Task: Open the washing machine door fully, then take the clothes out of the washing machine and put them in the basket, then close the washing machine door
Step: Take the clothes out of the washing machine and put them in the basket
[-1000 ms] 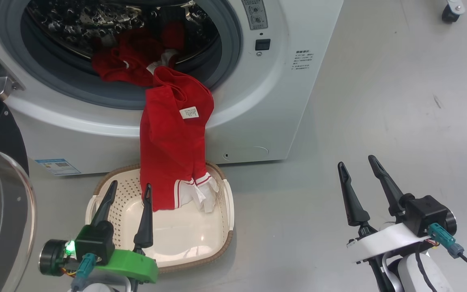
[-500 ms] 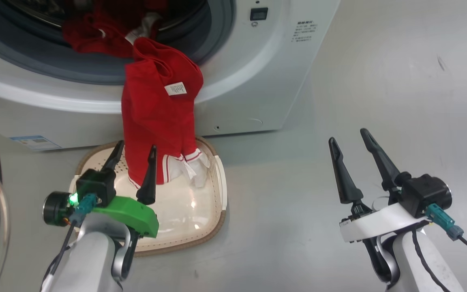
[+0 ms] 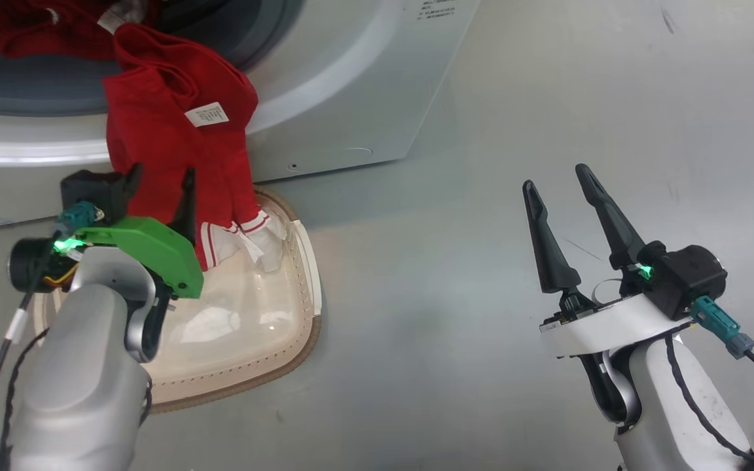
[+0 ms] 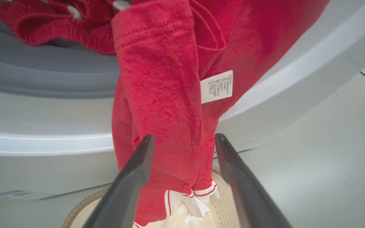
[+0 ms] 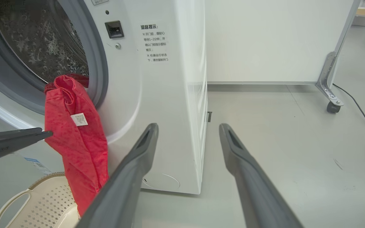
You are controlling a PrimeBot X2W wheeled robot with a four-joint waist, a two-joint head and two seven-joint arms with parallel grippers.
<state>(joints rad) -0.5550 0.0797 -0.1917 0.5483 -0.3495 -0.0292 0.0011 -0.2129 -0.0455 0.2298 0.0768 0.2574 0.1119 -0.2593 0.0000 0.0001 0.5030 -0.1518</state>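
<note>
**Red clothes draped from drum to basket, both claws spread**

Dark fingers of the left gripper [image 3: 161, 175] are held apart with nothing clasped between them, and are pointed at the hanging clothes [image 3: 167, 137]. In the left wrist view the red cloth is seen between and beyond the two fingertips. Whether the fabric is touched cannot be told. The clothes are draped over the grey rubber rim of the washing machine [image 3: 351, 85]: part is bunched inside the drum, and the rest is hung down the white front with a white care label [image 3: 207, 114] shown. The white-striped cuffs are laid inside the basket [image 3: 311, 327], which is set on the grey floor [image 3: 482, 261] just before the machine's front. The right gripper [image 3: 555, 178] is held well apart to the right, above the floor, its fingers likewise spread with nothing between them.
</note>
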